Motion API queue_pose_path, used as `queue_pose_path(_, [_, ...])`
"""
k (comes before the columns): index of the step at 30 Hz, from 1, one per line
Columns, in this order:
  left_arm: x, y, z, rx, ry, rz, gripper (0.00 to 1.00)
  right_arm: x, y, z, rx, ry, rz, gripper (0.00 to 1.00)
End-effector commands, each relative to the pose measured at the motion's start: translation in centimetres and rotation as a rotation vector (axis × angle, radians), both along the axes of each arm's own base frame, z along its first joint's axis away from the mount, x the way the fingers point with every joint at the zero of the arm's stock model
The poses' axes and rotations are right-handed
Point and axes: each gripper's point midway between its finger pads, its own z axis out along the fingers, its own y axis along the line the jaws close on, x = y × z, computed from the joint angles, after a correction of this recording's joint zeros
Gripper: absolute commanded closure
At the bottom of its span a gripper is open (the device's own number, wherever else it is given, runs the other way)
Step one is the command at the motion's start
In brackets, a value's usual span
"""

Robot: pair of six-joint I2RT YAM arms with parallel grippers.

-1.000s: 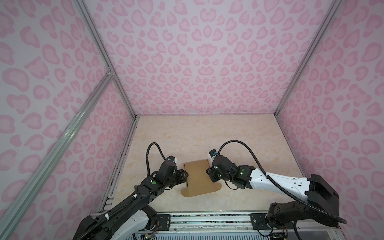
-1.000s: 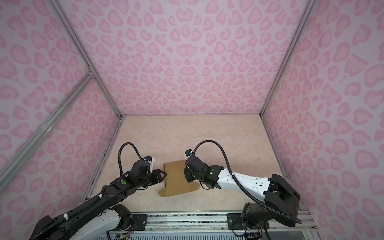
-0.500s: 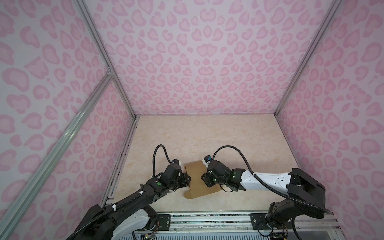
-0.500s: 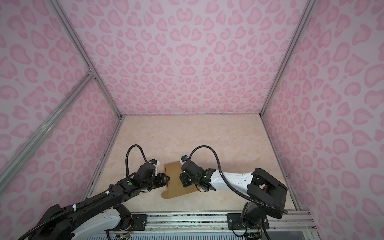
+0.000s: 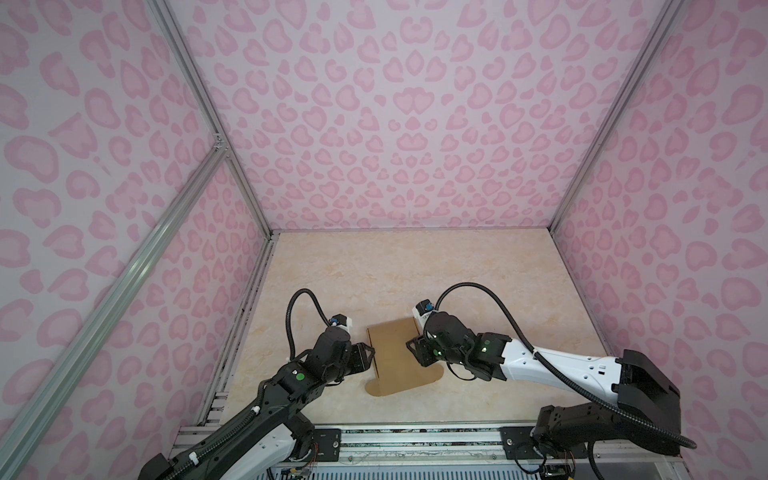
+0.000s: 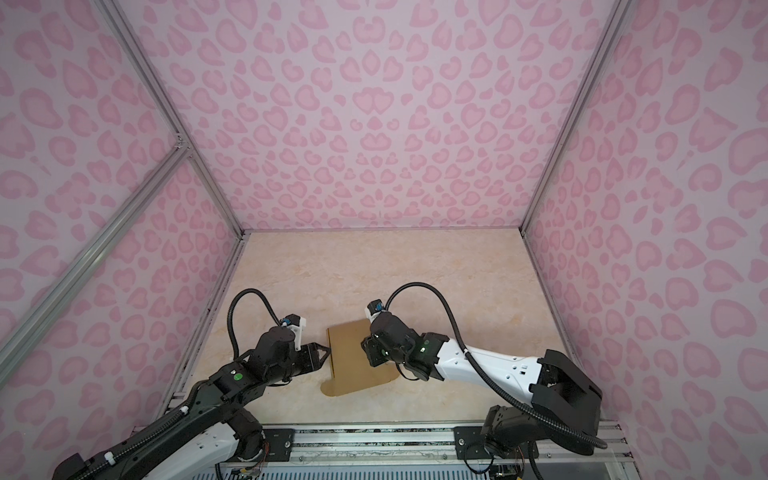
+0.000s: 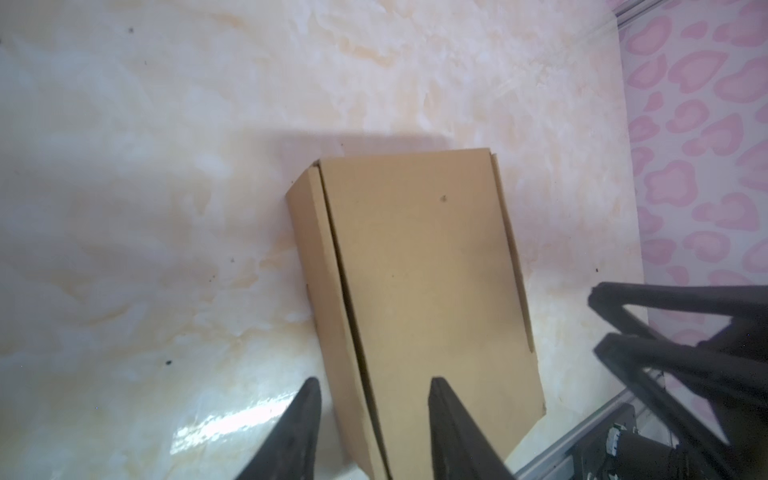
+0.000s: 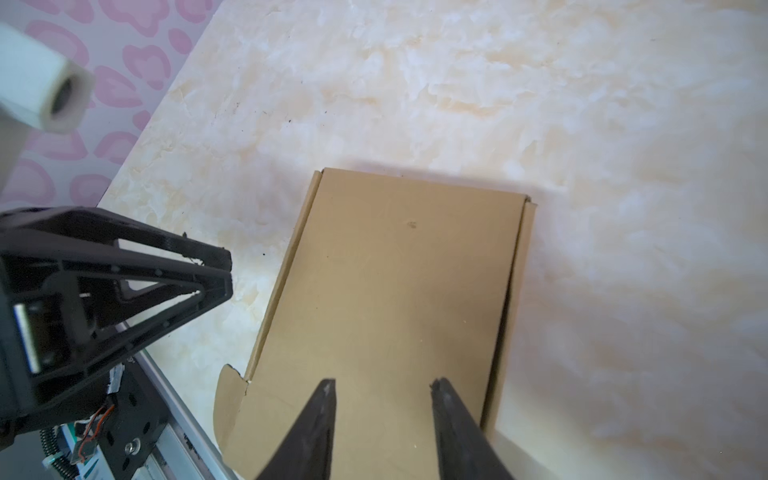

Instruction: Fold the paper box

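Left wrist view: the paper box reads as light, stiff, crease-prone board, best taken at an edge flap. It lies on the table just ahead of the left pincer, which is spread and empty. The right pincer, likewise spread and empty, hangs over its top panel.
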Motion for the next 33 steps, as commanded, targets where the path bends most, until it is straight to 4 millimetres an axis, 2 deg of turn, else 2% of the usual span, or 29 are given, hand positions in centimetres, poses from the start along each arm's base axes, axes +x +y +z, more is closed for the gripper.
queue_pose_path(1, [-1.3, -0.1, -1.4, -0.028, 0.065, -0.009, 0.54, 0.1, -2.2, -1.5, -0.080, 0.010, -0.023, 0.58])
queue_pose_path(4, [-2.2, -0.1, -2.6, -0.048, 0.096, -0.018, 0.54, 0.1, -3.4, -2.6, -0.096, 0.035, -0.021, 0.57])
queue_pose_path(7, [-2.8, -0.4, -3.0, -0.078, 0.104, -0.040, 0.52, 0.1, -4.1, -3.1, -0.083, 0.044, -0.021, 0.55])
queue_pose_path(13, [-3.3, -0.9, -1.6, -0.178, 0.040, -0.061, 0.50, -0.3, -4.1, -3.4, -0.002, 0.055, 0.009, 0.54])
queue_pose_path(17, [-3.1, -0.5, -1.5, -0.208, 0.002, -0.031, 0.48, -0.1, -4.6, -4.2, 0.006, 0.056, -0.018, 0.54])
queue_pose_path(24, [-2.3, 0.0, -1.4, -0.124, 0.001, -0.014, 0.48, 0.7, -5.1, -5.4, -0.095, 0.091, -0.036, 0.61])
queue_pose_path(33, [-1.5, 0.3, -1.9, -0.052, 0.011, -0.008, 0.48, 0.7, -4.2, -5.8, -0.065, 0.113, -0.028, 0.69])
